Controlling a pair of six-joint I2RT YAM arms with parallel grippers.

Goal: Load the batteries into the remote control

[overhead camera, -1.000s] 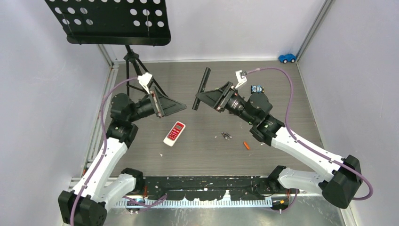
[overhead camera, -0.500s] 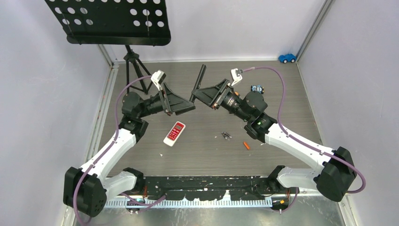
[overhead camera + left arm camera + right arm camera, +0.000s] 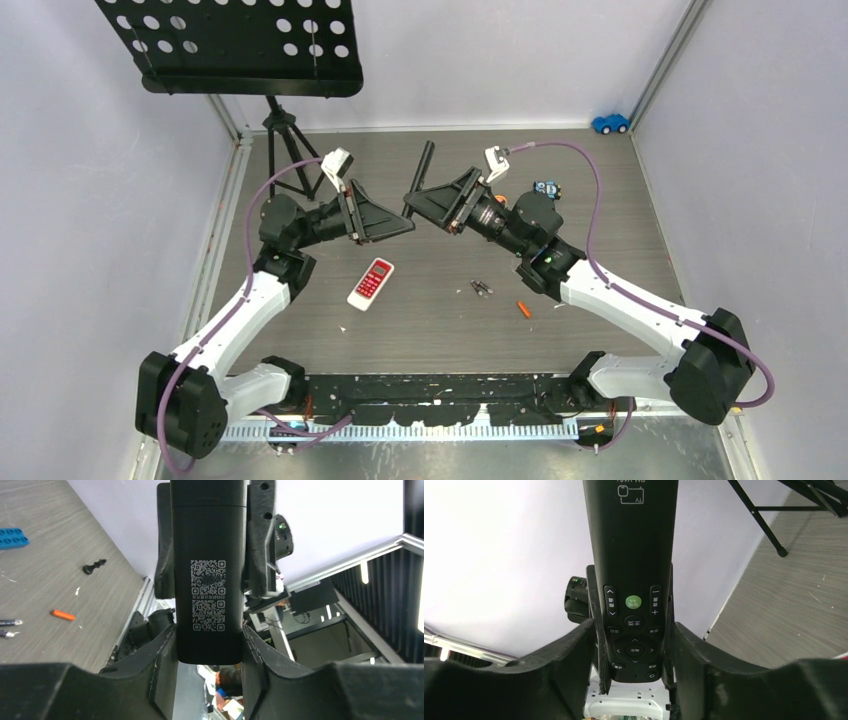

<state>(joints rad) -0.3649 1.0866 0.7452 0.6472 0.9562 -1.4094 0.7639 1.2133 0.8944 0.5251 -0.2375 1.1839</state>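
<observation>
Black moulded-plastic fingers of your right end effector [image 3: 633, 635] are opening around the black remote control [image 3: 631, 540] near its keypad, now wider than it, while the slim bar juts out past the tips and is carried clear above the surface [image 3: 430, 330]; your left end effector [image 3: 209, 642] meets the same remote from the opposite face, partly closed, its fingers [image 3: 167, 650] lying against both long edges of the rounded end; I read this as a handover, the left side holding the remote as the right lets go; the plain back with its white QR label [image 3: 207, 595] faces your left wrist camera and the keys with the green button [image 3: 633, 601] face your right.

Nothing is loaded yet; the batteries lie loose on the grey wood-grain top, the dark grey-silver pair [image 3: 481, 288] side by side and the orange one [image 3: 523, 309] near them, all well apart from the raised remote; they are small smooth cylinders, so expect them to roll when you nudge them.

A red-and-white remote [image 3: 371, 283] lies flat, face up, to the left of the batteries; further out stand a perforated black metal music stand [image 3: 230, 40] on its tripod, and a blue toy car [image 3: 610, 123] in the far right corner.
</observation>
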